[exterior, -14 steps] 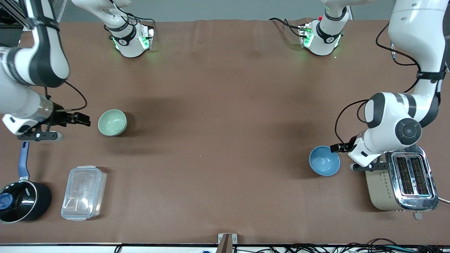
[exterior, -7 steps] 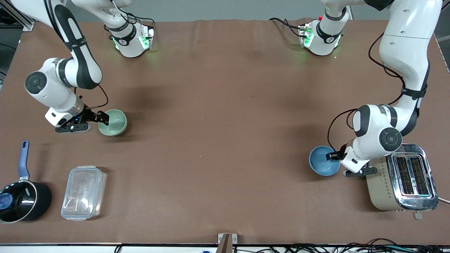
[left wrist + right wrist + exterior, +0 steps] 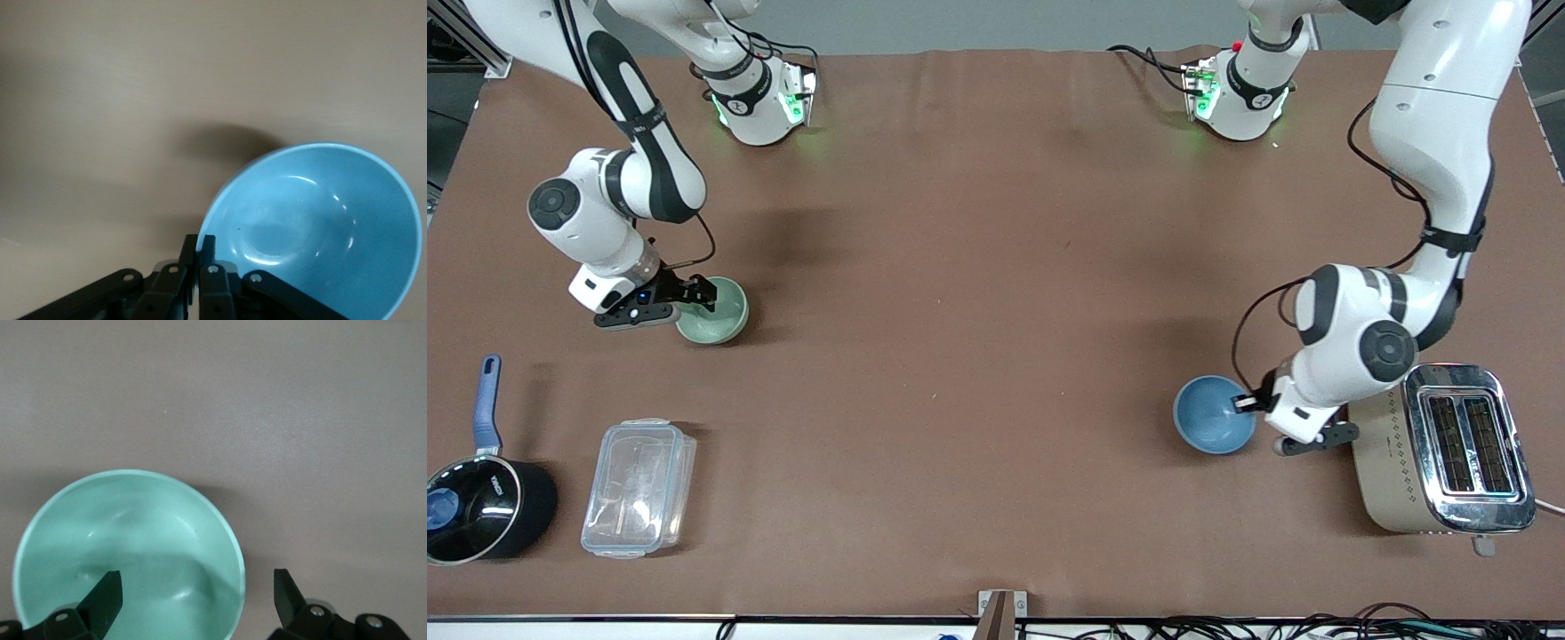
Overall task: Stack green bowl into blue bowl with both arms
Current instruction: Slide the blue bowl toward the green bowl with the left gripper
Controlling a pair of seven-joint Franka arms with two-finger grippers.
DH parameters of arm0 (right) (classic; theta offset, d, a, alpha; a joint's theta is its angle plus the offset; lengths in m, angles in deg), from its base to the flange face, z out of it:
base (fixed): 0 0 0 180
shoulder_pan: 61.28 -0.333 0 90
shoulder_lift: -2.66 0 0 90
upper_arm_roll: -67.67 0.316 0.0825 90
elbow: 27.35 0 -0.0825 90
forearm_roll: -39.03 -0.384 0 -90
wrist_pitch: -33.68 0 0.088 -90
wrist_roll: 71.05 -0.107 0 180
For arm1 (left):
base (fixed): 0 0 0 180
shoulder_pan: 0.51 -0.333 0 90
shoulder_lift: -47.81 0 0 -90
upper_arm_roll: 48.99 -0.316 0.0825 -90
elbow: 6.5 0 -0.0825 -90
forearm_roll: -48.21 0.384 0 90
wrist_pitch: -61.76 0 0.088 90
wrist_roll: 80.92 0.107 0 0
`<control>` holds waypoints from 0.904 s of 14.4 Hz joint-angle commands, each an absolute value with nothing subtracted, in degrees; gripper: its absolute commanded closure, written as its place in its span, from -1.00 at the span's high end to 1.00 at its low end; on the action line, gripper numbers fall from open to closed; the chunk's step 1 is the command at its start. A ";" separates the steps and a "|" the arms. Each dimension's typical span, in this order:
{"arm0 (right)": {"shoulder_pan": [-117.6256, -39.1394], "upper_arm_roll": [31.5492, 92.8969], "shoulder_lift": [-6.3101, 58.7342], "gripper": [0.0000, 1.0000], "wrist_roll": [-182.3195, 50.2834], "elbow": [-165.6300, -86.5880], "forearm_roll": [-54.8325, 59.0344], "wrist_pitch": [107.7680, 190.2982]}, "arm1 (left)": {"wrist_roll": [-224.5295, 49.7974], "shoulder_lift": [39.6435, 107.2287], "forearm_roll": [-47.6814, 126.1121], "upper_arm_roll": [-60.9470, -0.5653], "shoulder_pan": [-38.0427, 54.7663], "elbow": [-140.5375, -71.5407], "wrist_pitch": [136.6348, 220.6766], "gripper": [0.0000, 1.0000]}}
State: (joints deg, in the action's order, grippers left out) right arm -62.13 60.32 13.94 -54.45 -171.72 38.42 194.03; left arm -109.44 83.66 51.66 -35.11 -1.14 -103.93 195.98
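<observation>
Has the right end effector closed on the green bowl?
No: in the right wrist view the right end effector's fingers stand wide apart, one over the green bowl's inside and one outside its rim.

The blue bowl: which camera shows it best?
The left wrist view: the blue bowl takes up its lower right part, rim pinched by the left gripper. The front view shows it small; the right wrist view misses it.

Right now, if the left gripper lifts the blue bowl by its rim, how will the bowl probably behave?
The blue bowl looks rigid, so it should probably keep its shape. Its inside shows glossy highlights, so the rim may be slippery. The left gripper pinches only one edge, so the bowl would likely tilt or swing when lifted.
</observation>
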 commanded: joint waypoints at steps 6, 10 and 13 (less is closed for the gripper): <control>-60.84 60.90 15.93 -0.55 -53.56 -172.72 39.12 194.52 | -139.42 90.34 52.25 -32.65 18.35 -91.87 195.88 -0.99; -60.76 60.73 15.58 -1.00 -53.91 -172.11 39.03 194.17 | -149.54 92.55 52.69 -33.35 27.95 -89.38 195.97 -0.99; -61.02 60.82 12.26 -1.00 -54.17 -168.53 39.03 185.34 | -155.86 92.72 52.78 -33.35 31.91 -89.56 195.88 -0.97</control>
